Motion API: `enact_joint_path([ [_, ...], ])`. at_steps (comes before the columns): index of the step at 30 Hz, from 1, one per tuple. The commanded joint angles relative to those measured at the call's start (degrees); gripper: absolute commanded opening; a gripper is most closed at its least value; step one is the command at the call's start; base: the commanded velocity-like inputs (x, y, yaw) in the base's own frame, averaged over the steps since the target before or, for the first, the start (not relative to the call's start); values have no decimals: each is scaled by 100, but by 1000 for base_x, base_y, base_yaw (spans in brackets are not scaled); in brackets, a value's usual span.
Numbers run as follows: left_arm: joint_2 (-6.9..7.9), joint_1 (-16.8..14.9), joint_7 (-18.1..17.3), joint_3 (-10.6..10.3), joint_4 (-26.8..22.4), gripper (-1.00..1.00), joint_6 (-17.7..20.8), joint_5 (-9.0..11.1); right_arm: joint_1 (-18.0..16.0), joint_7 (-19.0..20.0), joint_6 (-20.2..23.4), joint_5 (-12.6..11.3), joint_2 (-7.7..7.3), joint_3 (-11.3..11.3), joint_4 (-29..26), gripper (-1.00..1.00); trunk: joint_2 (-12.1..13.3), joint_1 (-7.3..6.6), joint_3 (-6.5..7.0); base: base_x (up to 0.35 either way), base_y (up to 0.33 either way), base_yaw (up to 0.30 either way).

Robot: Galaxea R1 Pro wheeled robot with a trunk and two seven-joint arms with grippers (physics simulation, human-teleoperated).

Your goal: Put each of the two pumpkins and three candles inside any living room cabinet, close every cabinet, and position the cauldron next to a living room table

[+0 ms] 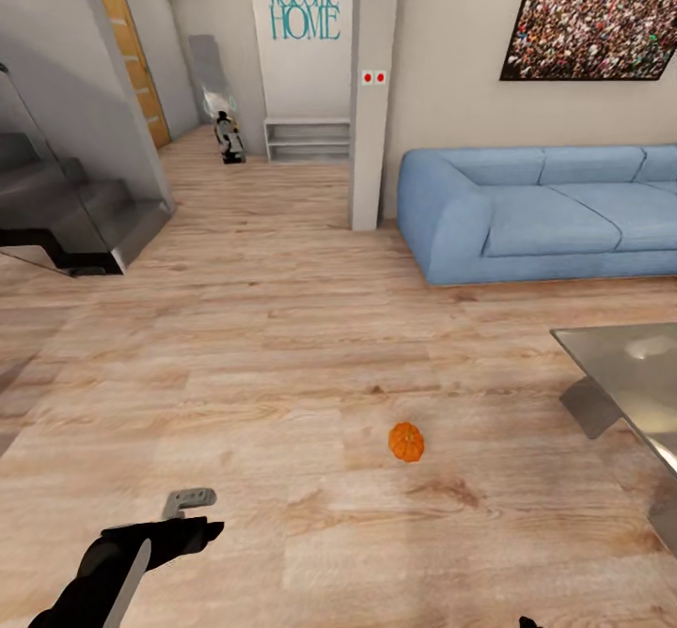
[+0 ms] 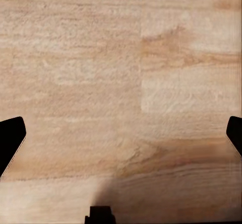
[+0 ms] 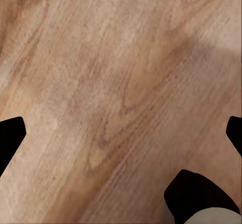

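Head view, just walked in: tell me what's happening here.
The robot stands on the living room's wood floor holding nothing. One pumpkin lies on the floor ahead, between the robot and the blue sofa, near a glass table. The left hand and right hand are both open over bare floor, neither touching the pumpkin.

Matt wood-plank floor [image 1: 282, 346]; blue cloth sofa [image 1: 545, 210]; glossy glass table [image 1: 630, 365].

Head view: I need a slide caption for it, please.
One pumpkin lies on the wood floor ahead of the open left gripper, in front of blue sofa and left of glass table.
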Motion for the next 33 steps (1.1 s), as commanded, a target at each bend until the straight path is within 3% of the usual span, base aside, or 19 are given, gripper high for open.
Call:
enact_joint_path([
  [1,-5,-2,3,4,-5,100,36,46,-2,-32,-123,-43,2,77,-9,100,-2,3,-5,328,0,-7],
  [33,-13,-2,-11,9,4,100,38,63,-2,-29,-212,-39,23,90,-40,100,-2,3,-5,328,0,0],
])
